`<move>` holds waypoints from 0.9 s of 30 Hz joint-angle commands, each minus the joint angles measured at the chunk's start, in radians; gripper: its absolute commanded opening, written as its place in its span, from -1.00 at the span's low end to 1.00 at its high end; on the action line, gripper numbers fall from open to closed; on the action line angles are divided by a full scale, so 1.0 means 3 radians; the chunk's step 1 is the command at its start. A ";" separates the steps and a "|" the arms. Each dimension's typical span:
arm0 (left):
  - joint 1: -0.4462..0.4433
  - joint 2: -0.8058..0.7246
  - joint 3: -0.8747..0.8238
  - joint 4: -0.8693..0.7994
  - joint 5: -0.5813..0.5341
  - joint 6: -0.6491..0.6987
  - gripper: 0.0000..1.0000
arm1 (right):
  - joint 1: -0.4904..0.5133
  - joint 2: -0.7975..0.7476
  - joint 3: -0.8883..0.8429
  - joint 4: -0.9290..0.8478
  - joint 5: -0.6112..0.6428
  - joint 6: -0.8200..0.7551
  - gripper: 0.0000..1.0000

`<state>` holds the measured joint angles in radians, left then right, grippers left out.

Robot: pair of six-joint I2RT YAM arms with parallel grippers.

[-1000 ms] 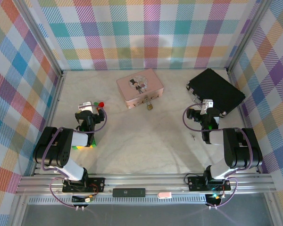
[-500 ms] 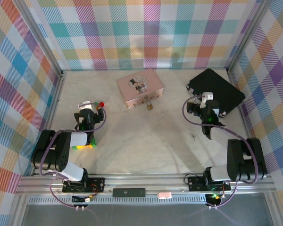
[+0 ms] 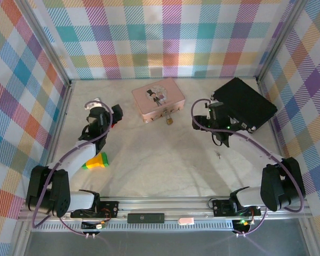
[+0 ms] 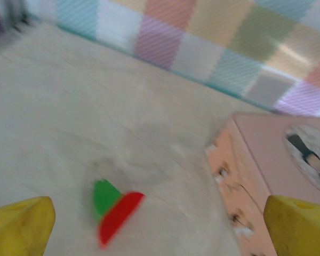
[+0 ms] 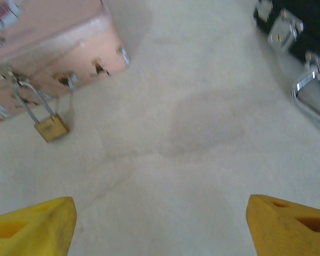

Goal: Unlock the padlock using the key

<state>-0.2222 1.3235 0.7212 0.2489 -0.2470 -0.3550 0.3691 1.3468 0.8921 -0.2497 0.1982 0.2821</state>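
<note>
The small brass padlock (image 3: 170,120) hangs by its thin shackle from the front clasp of the pink picture-lid box (image 3: 158,98). It also shows at upper left in the right wrist view, padlock (image 5: 50,128) under the box (image 5: 48,42). The tiny silvery key (image 3: 218,156) lies flat on the table, nearer the arm bases than my right gripper (image 3: 209,113). My right gripper (image 5: 160,229) is open over bare table, its yellow fingertips (image 5: 32,226) wide apart with nothing between them. My left gripper (image 3: 115,113) hovers left of the box; the left gripper (image 4: 160,234) is open and empty.
A black case (image 3: 244,104) with metal latches lies at the back right, close to my right arm. A red-and-green piece (image 4: 114,213) sits on the table under my left gripper. A yellow-and-green toy (image 3: 96,161) lies by the left arm. Plaid walls enclose the table.
Both arms have reached out from their bases. The right gripper moved left and farther away toward the box and narrowed a little. The left gripper moved farther away. The key stayed put.
</note>
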 commanded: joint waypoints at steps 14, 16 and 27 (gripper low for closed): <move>-0.0837 0.0809 0.0612 -0.0259 0.0673 -0.0727 1.00 | -0.0195 -0.0270 -0.0474 -0.1196 0.0396 0.0981 0.26; -0.0907 0.0852 0.0649 -0.0239 0.0726 -0.0786 0.99 | -0.0281 -0.0280 -0.0574 -0.1131 0.0288 0.1023 0.21; -0.0998 0.0988 0.0673 -0.0067 0.0894 -0.0922 0.99 | -0.0427 0.0114 -0.0727 -0.0845 0.0032 0.1072 -0.23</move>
<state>-0.5140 1.6154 0.9131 0.1925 -0.0029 -0.6102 0.2413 1.3453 0.6857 -0.5312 0.2409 0.5911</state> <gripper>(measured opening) 0.997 0.396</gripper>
